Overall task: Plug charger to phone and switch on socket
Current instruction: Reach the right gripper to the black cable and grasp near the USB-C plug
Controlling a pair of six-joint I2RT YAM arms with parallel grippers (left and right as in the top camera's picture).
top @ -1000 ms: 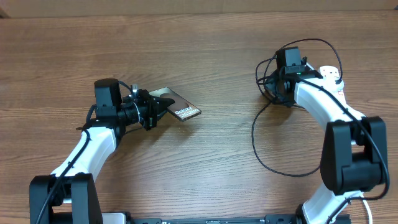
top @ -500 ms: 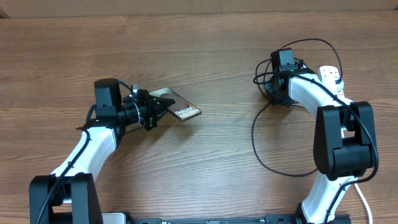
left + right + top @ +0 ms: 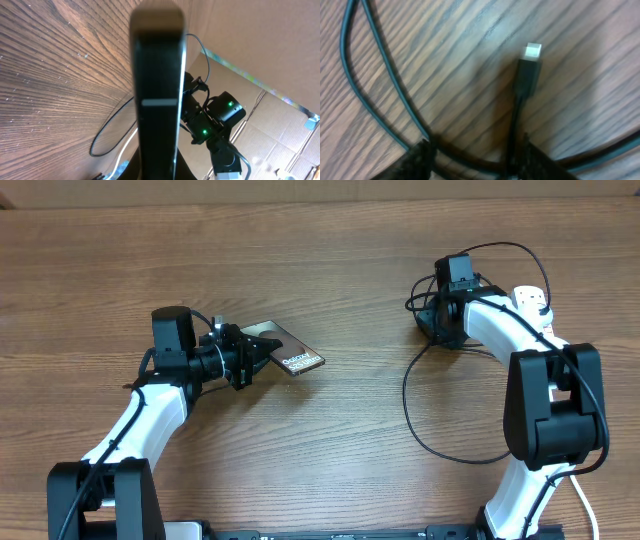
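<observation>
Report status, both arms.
Left gripper jaws shut on flat dark rectangular phone. Right gripper over connector tip of thin black charger cable, grip unclear. Not yet plugged.

The phone [image 3: 157, 100] is seen edge-on, a dark upright slab running from 12 to 6 o'clock through the centre. Wooden table [image 3: 50, 75] fills the 9 o'clock side, with a loop of the charger cable [image 3: 106, 135] lying at 7 o'clock. The right arm [image 3: 212, 122], showing green lights, stands at 4 o'clock against cardboard boxes [image 3: 280, 135].

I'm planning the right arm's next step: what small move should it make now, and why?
Probably close the right end effector on the charger just behind its connector tip: the tip lies ungripped ahead of the spread fingers, and the left end effector holds the phone up.
</observation>
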